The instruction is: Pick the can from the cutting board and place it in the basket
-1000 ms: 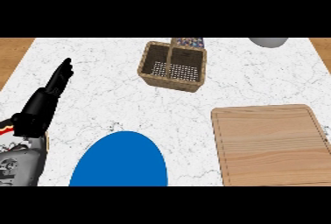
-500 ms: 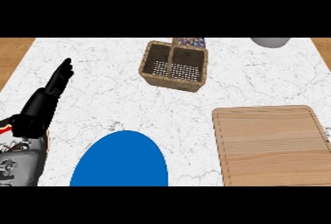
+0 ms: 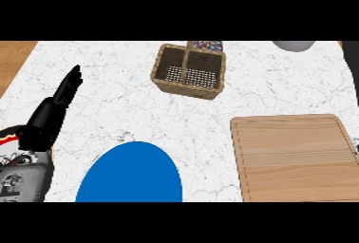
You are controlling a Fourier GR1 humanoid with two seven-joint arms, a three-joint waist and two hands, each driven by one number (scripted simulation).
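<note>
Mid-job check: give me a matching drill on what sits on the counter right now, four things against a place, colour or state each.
Things:
1. cutting board
2. basket
3. plate
4. left hand

Descriptions:
A. blue, at the near edge
B. woven, far middle of the counter
C. fingers straight, at the left side
D. pale wood, at the right side

Pairs: 1-D, 2-B, 3-A, 4-C

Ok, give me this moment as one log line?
cutting board: bare | can: at far rim of basket | left hand: open, resting at left | right hand: only a dark sliver at right edge
</note>
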